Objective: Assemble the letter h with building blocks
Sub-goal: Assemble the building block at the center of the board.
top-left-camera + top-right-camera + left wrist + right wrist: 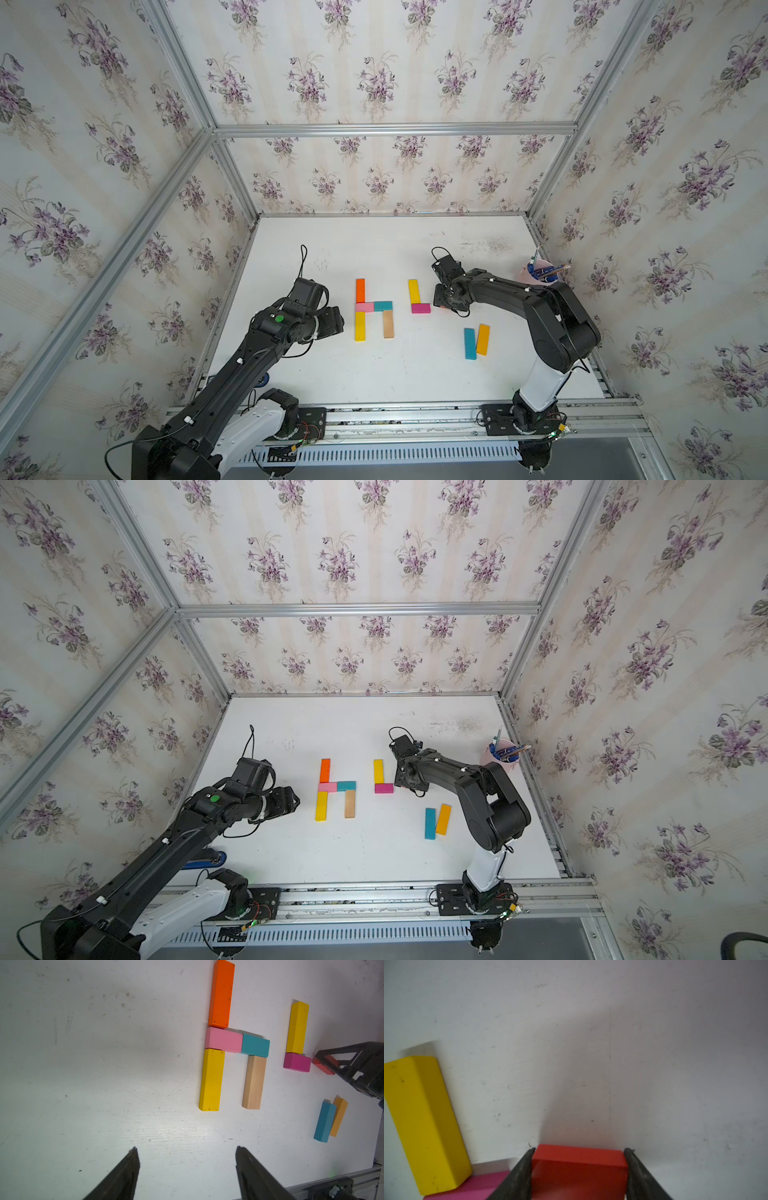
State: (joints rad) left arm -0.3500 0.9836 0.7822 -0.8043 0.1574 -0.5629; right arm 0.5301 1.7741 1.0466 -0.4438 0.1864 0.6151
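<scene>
1. One red block (579,1169), likely light, stiff wood, lies just beside the magenta block (477,1185), pinched by the right gripper (580,1149).
2. Left gripper (186,1148) hangs wide, empty.
3. Flat opposite sides suit gripping; paint may slip.

On the table (374,374), the five-block group (365,307) lies left of centre. The two-block group (414,293) lies to its right, apart. A single block (579,1167) sits just right of that (between the fingers of the right gripper (579,1149)). A bar pair (470,343) lies nearer the front, right of centre.
</scene>
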